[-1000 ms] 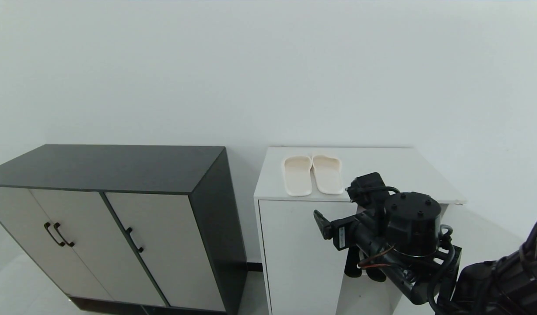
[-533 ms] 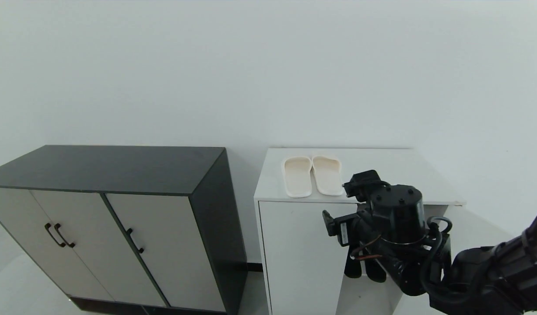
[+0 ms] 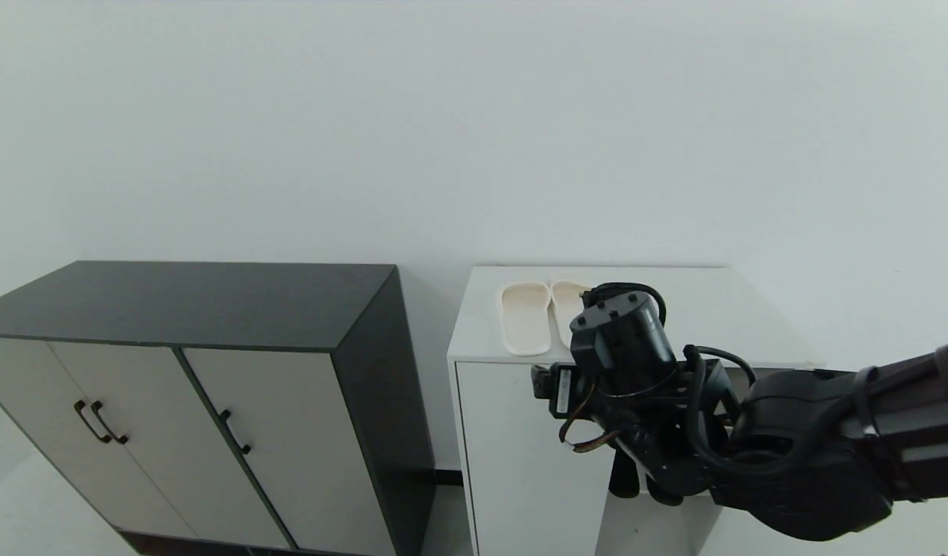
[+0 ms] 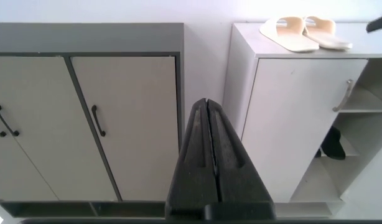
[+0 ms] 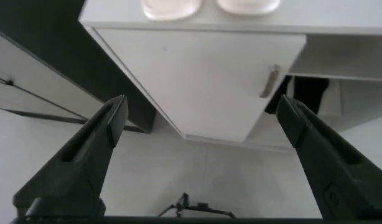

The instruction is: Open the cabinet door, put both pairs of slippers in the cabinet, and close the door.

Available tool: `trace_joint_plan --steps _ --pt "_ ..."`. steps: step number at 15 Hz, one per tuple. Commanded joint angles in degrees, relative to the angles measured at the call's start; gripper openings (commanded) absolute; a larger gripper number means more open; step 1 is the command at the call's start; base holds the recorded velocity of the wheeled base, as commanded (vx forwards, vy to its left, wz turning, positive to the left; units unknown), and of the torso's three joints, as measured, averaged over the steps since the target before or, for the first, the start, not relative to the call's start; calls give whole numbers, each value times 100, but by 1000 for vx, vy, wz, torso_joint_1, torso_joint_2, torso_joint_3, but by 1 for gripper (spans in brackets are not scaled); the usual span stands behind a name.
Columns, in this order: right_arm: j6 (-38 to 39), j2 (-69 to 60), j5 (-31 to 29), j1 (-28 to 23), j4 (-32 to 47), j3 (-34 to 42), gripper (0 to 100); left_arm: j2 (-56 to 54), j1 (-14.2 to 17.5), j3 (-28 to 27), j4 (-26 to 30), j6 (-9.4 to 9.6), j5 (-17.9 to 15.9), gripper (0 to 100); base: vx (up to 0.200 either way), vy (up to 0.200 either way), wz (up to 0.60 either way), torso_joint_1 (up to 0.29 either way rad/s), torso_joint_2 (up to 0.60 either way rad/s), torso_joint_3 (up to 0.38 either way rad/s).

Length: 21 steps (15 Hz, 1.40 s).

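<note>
A cream pair of slippers [image 3: 526,326] lies on top of the white cabinet [image 3: 512,448]; my right arm's wrist [image 3: 620,347] covers part of the right one. The cabinet's door [image 5: 203,81] with a silver handle [image 5: 270,81] stands shut. Beside it, in an open compartment, rests a black pair of slippers [image 4: 333,143]. My right gripper [image 5: 200,102] is open wide, facing the door front at a distance. My left gripper [image 4: 206,107] is shut on nothing, well back from both cabinets. The cream slippers [image 4: 306,32] also show past it.
A dark cabinet [image 3: 188,297] with pale doors and black handles [image 3: 234,431] stands close to the left of the white one. A plain wall runs behind both. Pale floor lies in front of them.
My right arm has swung to the left across the white cabinet's front, now overlapping the right cream slipper. The head view has shifted slightly.
</note>
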Motion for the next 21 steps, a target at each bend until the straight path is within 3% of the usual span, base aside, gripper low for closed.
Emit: trace_joint_plan --steps 1,7,12,17,21 --pt "-70 185 -49 17 -163 51 100 1 0 -1 1 -2 -2 0 200 0 0 2 2 2" --pt "-254 211 -57 -18 -497 245 100 -7 0 7 1 -19 7 0 200 0 0 7 2 -1" --pt "-342 396 -57 -98 -691 227 100 1 0 -1 1 -19 7 0 0 0 0 0 0 0" --pt "-1406 1152 39 -598 -2352 227 100 1 0 7 1 -11 -2 0 0 0 0 0 0 0" --pt "-1678 1477 285 -730 -2475 -19 100 1 0 7 1 -11 -2 0 0 0 0 0 0 0"
